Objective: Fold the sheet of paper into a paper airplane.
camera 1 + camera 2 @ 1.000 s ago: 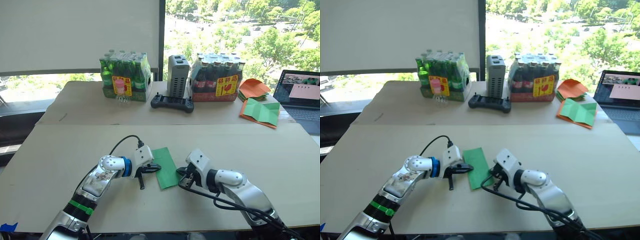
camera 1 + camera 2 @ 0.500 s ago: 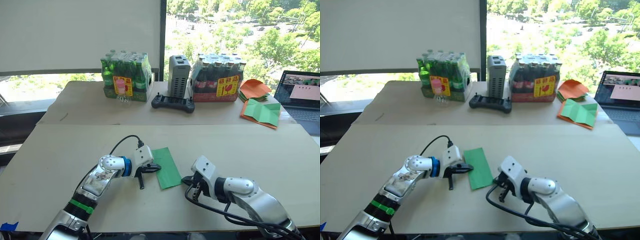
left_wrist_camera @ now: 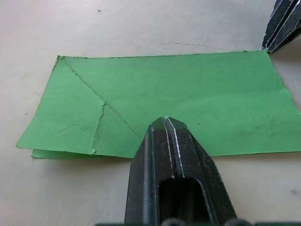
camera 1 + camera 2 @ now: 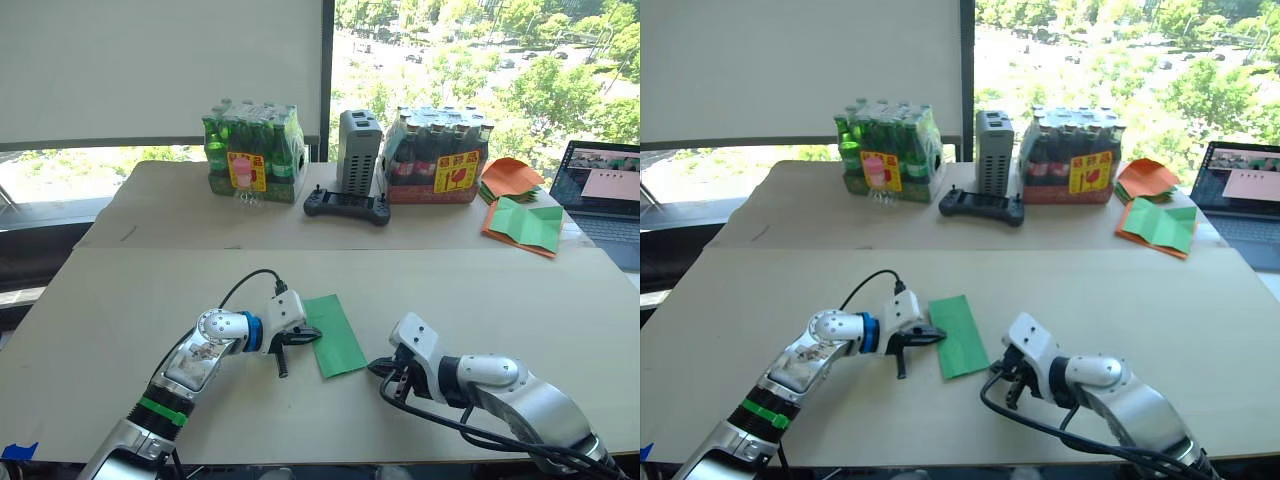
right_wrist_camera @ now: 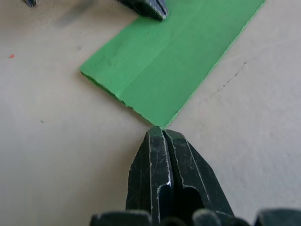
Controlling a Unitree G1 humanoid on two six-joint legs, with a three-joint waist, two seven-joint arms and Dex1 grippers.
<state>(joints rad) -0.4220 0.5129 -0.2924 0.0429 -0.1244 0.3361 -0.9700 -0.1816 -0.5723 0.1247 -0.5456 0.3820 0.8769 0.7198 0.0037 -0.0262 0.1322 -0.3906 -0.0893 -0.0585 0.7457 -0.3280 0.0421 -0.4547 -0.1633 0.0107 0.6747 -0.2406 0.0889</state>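
Paper [image 4: 333, 335] lies flat on the tabletop [image 4: 520, 290] btwn the two arms, folded into a narrow strip w/ a diagonal crease at one end; no nose or wings yet, so I'd judge most folds are left. Left gripper [image 3: 164, 123] fingers clenched, empty, tips pressing on one long edge. Right gripper [image 5: 162, 133] fingers also clenched, empty, tips just at the near corner.

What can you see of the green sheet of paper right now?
The sheet of paper is bright green, folded into a narrow doubled strip lying flat on the table, with diagonal creases at one end. The left gripper, shut, presses on its long edge; the right gripper, shut, sits at its near corner.
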